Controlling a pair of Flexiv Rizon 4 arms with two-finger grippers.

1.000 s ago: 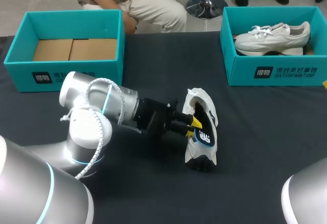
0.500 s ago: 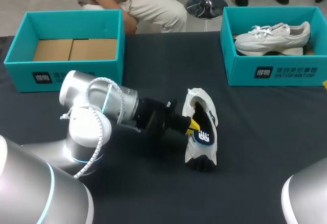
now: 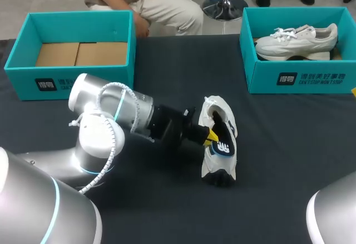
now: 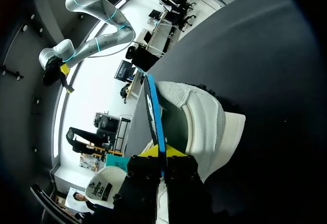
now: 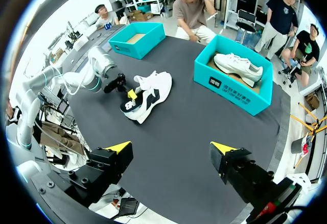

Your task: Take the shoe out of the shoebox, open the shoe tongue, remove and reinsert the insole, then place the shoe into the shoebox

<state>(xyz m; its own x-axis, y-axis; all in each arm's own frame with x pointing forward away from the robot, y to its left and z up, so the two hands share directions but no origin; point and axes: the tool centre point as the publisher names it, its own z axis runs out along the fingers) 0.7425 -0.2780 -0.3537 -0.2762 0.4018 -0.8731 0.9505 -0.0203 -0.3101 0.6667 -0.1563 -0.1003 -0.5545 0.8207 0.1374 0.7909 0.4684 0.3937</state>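
Right now our left gripper (image 3: 210, 137) pinches the insole (image 3: 223, 145) — unheld, the shoe (image 3: 217, 169) may drag along or tip.

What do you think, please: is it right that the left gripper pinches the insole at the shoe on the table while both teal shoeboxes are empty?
Not quite. Only the left shoebox is empty; the right shoebox holds a second white shoe, as the head view shows. The left gripper does pinch the insole at the shoe on the table.
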